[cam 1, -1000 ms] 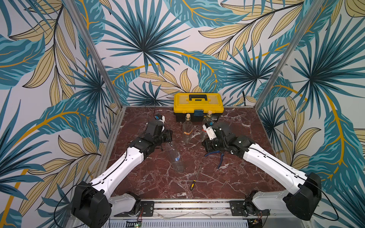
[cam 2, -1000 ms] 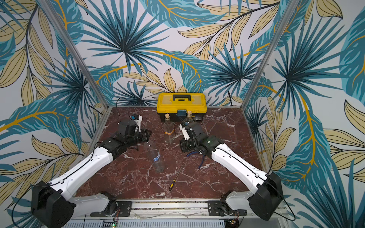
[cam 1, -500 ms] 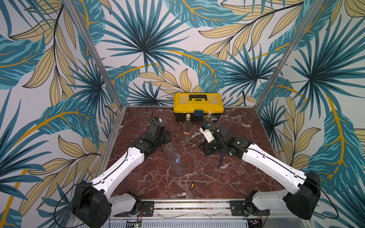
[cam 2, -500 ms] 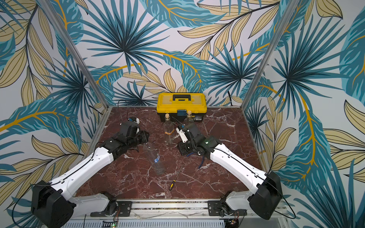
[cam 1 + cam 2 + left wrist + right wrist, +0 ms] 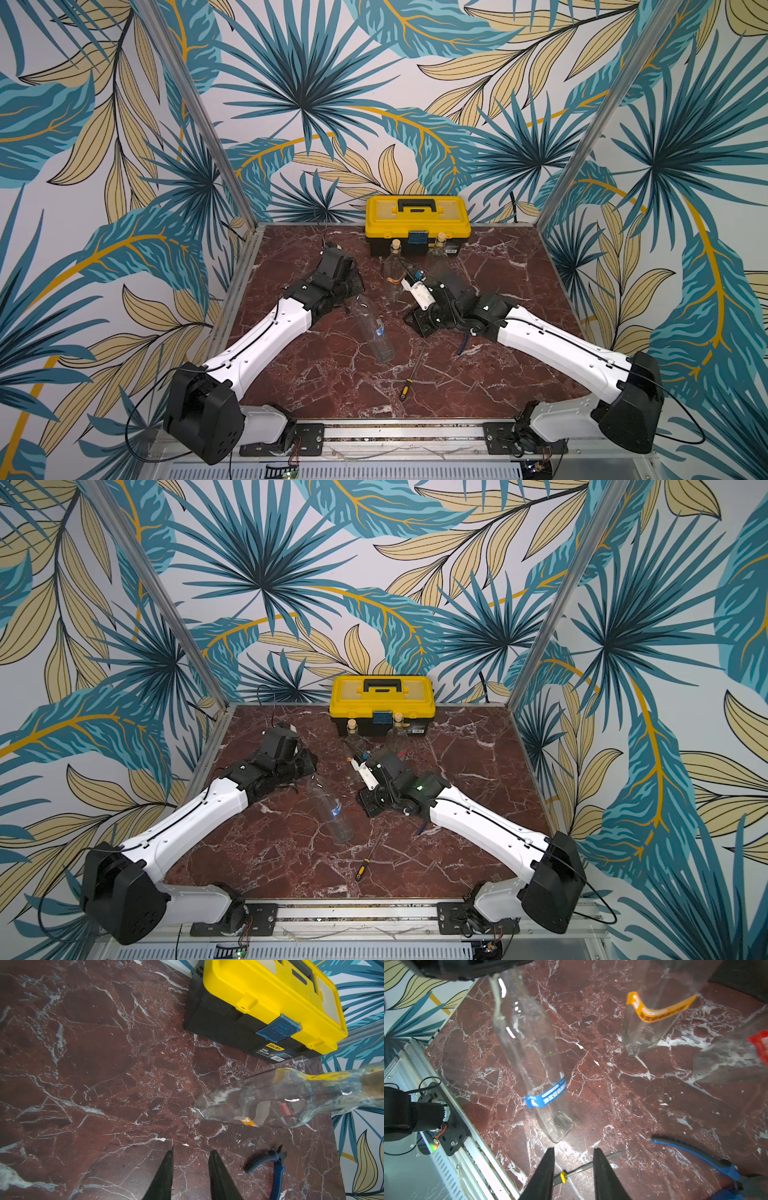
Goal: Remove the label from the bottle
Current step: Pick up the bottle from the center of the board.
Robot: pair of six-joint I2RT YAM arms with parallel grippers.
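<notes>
Right pincer point(image 5: 573, 1150) has swung in toward the bottle point(image 5: 529, 1043) and its jaws have parted; they're now spread and empty, just short of the base end, near the screwdriver point(image 5: 577, 1169). Bottle sits on the table point(image 5: 633, 1095), base end nearest that pincer, neck up at the left pincer point(image 5: 192, 1149), which looks clamped on it, though its own camera shows only bare tips. Glass is stiff, slick and breakable, so I'd leave the body alone and pinch the blue label point(image 5: 548, 1096) by its loose tab; it's thin and likely to tear.
</notes>
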